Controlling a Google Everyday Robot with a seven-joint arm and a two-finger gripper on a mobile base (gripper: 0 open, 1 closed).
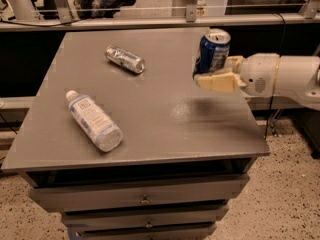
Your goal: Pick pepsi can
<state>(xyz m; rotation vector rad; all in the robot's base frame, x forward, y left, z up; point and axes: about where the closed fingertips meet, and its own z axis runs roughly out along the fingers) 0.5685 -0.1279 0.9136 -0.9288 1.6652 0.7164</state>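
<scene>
Blue pepsi can (214, 48) | clasped in gripper (212, 70) | over table (150, 124) right edge

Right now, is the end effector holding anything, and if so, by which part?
Yes. The end effector, over the right side of the table, grips the blue soda can by its lower side. The can is upright and raised above the tabletop.

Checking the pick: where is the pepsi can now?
Upper right of the camera view: pepsi can upright in the gripper, above the table's right side.
</scene>
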